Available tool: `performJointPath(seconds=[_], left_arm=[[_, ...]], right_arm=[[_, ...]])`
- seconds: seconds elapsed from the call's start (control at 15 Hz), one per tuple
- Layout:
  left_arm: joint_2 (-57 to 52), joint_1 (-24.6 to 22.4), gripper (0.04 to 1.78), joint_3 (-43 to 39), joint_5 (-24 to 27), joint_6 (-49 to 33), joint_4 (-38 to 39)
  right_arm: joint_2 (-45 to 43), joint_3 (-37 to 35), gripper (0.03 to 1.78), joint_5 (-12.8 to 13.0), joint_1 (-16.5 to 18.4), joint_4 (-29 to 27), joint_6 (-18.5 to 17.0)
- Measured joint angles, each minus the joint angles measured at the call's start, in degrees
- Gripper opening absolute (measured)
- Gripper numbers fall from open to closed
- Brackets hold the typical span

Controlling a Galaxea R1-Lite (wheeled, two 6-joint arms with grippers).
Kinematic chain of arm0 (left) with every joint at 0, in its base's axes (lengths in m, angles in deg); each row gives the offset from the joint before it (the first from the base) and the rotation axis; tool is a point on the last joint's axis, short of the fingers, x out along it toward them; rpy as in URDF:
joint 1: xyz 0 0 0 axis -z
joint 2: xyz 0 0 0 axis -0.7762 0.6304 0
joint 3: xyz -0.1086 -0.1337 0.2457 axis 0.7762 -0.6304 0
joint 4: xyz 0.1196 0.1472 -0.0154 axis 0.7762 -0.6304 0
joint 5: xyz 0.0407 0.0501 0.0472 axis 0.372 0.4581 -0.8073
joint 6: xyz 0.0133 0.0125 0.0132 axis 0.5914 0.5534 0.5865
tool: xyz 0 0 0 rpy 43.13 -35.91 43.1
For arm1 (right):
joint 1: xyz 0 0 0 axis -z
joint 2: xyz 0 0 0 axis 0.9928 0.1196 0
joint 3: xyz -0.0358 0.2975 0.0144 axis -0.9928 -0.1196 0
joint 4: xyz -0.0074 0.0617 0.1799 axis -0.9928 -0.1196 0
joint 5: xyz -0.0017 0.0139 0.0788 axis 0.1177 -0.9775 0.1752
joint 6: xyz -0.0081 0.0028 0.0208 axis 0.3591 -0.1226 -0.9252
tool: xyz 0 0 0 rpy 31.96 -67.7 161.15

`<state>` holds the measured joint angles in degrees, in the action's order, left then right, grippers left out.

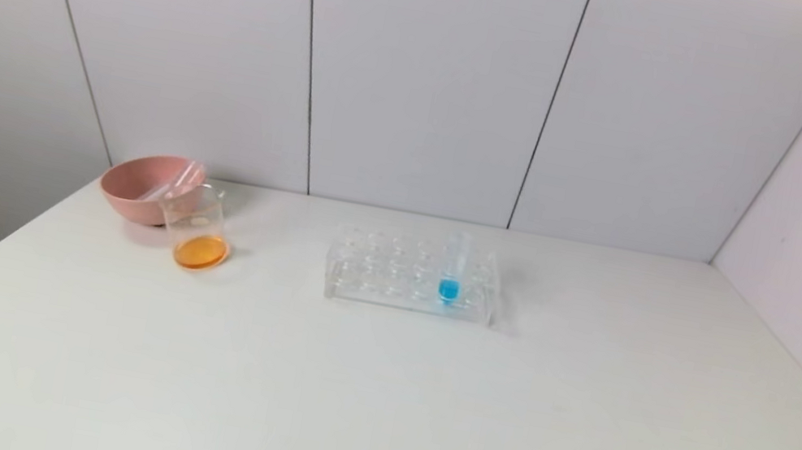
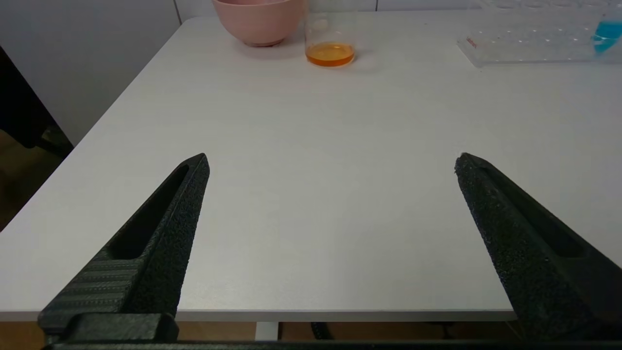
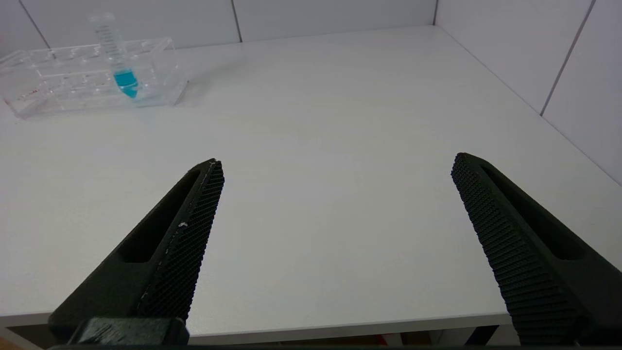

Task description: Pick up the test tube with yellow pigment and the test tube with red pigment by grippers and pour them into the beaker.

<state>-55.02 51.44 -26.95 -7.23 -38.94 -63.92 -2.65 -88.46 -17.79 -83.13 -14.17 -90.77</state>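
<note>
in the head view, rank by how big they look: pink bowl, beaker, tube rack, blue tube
1. tube rack
2. pink bowl
3. beaker
4. blue tube

All sit at a similar depth on the table, so the order is fairly safe.

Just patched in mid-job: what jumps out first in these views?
The beaker stands at the table's far left, just in front of the pink bowl, with orange liquid at its bottom. In the clear rack at the middle, a single tube with blue liquid stands upright; a clear tube leans in the bowl. Both the left gripper and right gripper hang open and empty over the table's near edge.
</note>
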Motion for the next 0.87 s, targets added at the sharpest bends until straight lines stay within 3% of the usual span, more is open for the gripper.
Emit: performJointPath(seconds=[0.87], left_arm=[[-0.06,-0.34,1.76,0.0,-0.04,0.0,-0.02]], right_arm=[[0.0,0.0,1.71,-0.05,0.0,0.02,0.09]])
